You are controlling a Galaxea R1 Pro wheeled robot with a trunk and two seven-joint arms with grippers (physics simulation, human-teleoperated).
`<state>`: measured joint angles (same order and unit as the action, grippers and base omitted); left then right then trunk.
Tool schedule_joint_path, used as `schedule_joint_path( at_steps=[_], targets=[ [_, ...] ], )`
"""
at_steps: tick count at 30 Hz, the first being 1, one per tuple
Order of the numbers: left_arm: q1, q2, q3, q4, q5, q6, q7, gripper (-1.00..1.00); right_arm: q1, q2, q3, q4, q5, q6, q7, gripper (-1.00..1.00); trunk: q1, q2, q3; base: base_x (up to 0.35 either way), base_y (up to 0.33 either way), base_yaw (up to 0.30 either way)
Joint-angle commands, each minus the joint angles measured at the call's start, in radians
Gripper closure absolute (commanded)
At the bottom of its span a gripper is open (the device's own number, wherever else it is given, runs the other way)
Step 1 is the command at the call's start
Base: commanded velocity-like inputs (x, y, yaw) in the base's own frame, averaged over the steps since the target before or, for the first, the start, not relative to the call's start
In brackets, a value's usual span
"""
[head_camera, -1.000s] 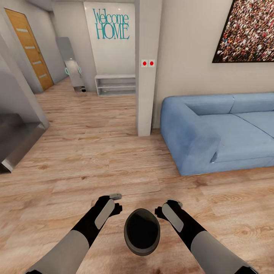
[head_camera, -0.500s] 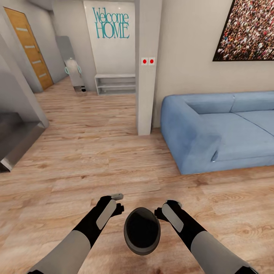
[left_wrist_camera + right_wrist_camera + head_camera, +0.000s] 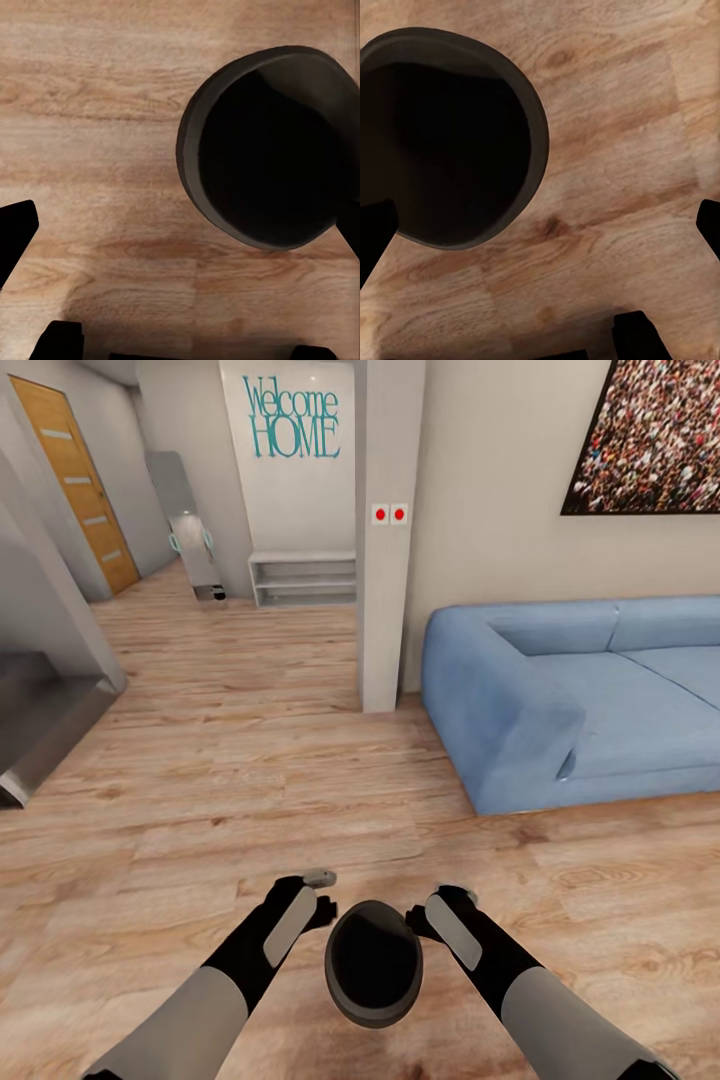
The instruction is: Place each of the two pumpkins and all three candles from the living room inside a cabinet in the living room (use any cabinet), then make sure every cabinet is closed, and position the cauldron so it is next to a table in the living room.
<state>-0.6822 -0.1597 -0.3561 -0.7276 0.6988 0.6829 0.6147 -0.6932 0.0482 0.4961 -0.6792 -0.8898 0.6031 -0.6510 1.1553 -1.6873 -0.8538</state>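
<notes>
Here the floor (image 3: 250,760) of light wood planks spreads out under me, with the blue sofa (image 3: 560,700) ahead on my right and a white pillar (image 3: 385,560) standing just beside its arm. No counter of the living room is in my sight, so I cannot yet say which way the cauldron has to travel.

The cauldron (image 3: 373,963) is between my two arms, low in front of my trunk, its wide mouth turned up toward my head. Its rim looks oval from here, the long way running away from me. In both wrist views I look down into its dark mouth with floor planks all around it (image 3: 270,150) (image 3: 450,142).

My left jaws (image 3: 315,895) lie just beside the rim on one side and my right jaws (image 3: 440,910) just beside it on the other, about equally near. I judge they do not yet press the pot between them, but any contact is hidden by the pot's belly. Whether either jaws is open or closed, I cannot tell; only dark finger ends show at the edges of the wrist views.
</notes>
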Motion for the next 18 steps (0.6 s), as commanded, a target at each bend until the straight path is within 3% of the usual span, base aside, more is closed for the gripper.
schedule_joint_path(
  at_steps=[1,5,12,18],
  targets=[
    [-0.001,0.0,-0.009,-0.001,0.01,0.001,0.01,-1.0,-0.001,-0.001,0.004,-0.001,-0.008,0.001,-0.009,-1.0,0.004,-0.008,-0.004,0.0,0.0,0.0],
    [0.0,-0.002,-0.032,-0.001,0.011,0.0,0.008,-1.0,-0.001,-0.001,0.004,-0.002,-0.006,0.001,-0.009,-1.0,0.019,-0.036,-0.017,0.0,0.0,0.0],
    [0.0,-0.003,-0.038,-0.001,0.011,-0.003,0.003,-1.0,-0.001,-0.001,0.004,-0.003,-0.006,-0.002,-0.008,-1.0,0.046,-0.085,-0.039,0.0,0.0,0.0],
    [0.001,-0.001,-0.048,0.011,0.007,-0.006,-0.082,-1.0,-0.001,-0.001,0.005,-0.003,-0.006,-0.007,0.015,-1.0,0.069,-0.127,-0.057,0.0,0.0,0.0]
  ],
)
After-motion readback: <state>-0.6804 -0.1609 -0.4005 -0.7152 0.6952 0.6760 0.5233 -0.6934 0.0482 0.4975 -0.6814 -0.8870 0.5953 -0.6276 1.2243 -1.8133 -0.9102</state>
